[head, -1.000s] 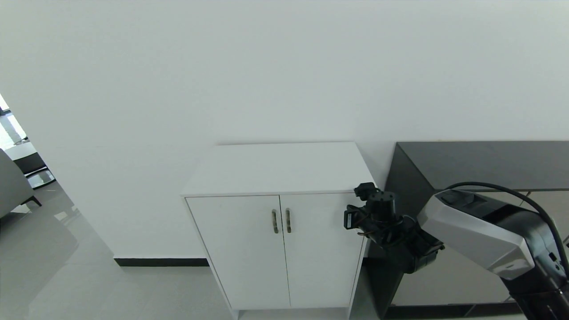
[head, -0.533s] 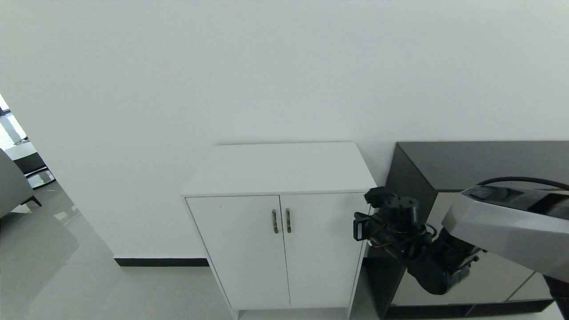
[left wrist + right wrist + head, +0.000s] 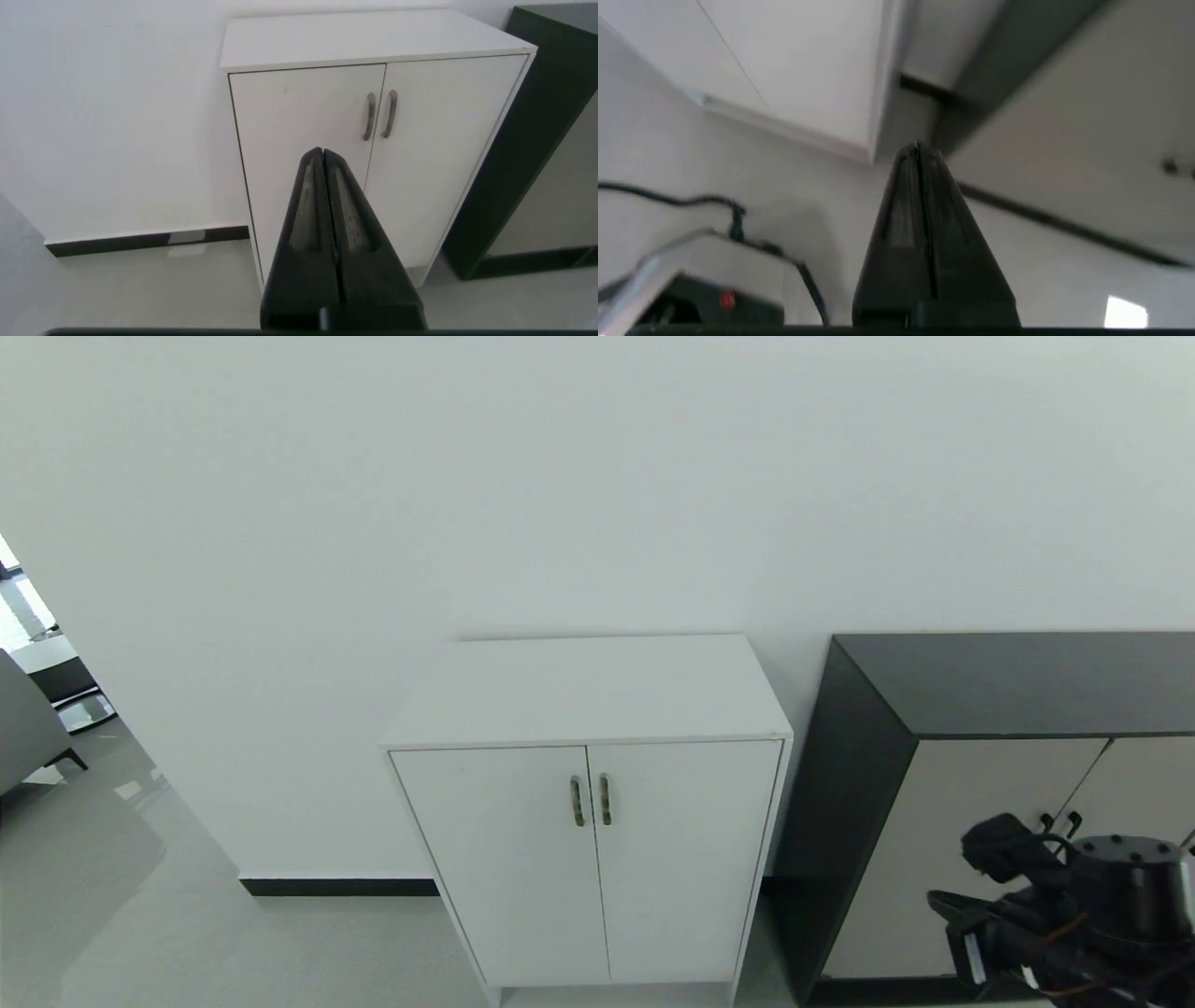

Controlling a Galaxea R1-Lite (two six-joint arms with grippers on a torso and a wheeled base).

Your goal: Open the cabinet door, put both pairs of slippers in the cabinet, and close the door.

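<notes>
Shows a plain white wall rising behind the white cabinet. Finds pale grey floor spreading in front of the cabinet and to its left. Sets a dark sideboard with light grey fronts just beside the cabinet on its right. Catches the cabinet itself backed against the wall, both doors shut flush. Places the right gripper low and to the right of the cabinet, in front of the sideboard, fingers pressed together on nothing. Frames the left gripper in front of the cabinet, apart from it and pointing toward its front, fingers likewise closed tight and empty. Picks out two upright metal handles side by side at the seam where the cabinet doors meet
</notes>
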